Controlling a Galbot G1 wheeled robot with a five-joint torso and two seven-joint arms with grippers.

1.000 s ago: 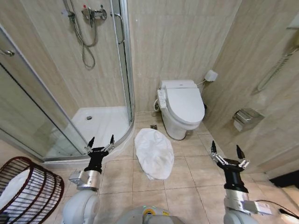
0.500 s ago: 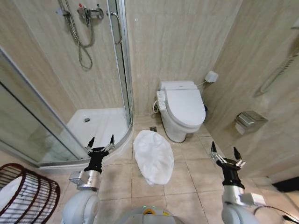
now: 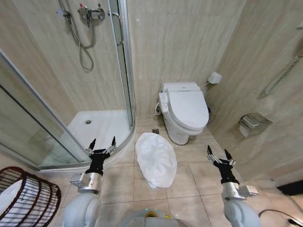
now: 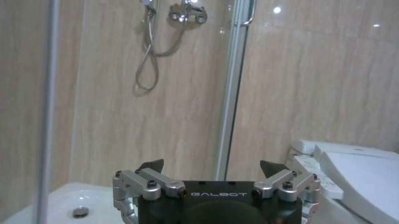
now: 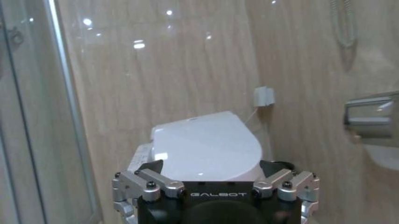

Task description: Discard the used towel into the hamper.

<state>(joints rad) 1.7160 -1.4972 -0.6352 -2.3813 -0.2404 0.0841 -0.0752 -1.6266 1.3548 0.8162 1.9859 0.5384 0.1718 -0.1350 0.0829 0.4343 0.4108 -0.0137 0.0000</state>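
A crumpled white towel (image 3: 155,159) lies on the tan floor tiles in front of the toilet. The hamper (image 3: 26,198), a dark reddish-brown open-weave basket holding something white, stands at the bottom left of the head view. My left gripper (image 3: 102,144) is open and empty, held up left of the towel near the shower's curved edge; its fingers (image 4: 151,165) frame the shower wall in the left wrist view. My right gripper (image 3: 217,154) is open and empty, right of the towel; the right wrist view puts the toilet beyond its fingertips (image 5: 150,166).
A white toilet (image 3: 184,110) stands against the back wall. The glass shower enclosure (image 3: 71,113) with a white tray fills the left. A metal paper holder (image 3: 254,124) hangs on the right wall. Bare floor tiles (image 3: 194,172) lie between the towel and my right gripper.
The head camera has shifted, sliding the hamper toward the lower left corner. My right gripper has moved left, closer to the towel. The left gripper has held its place.
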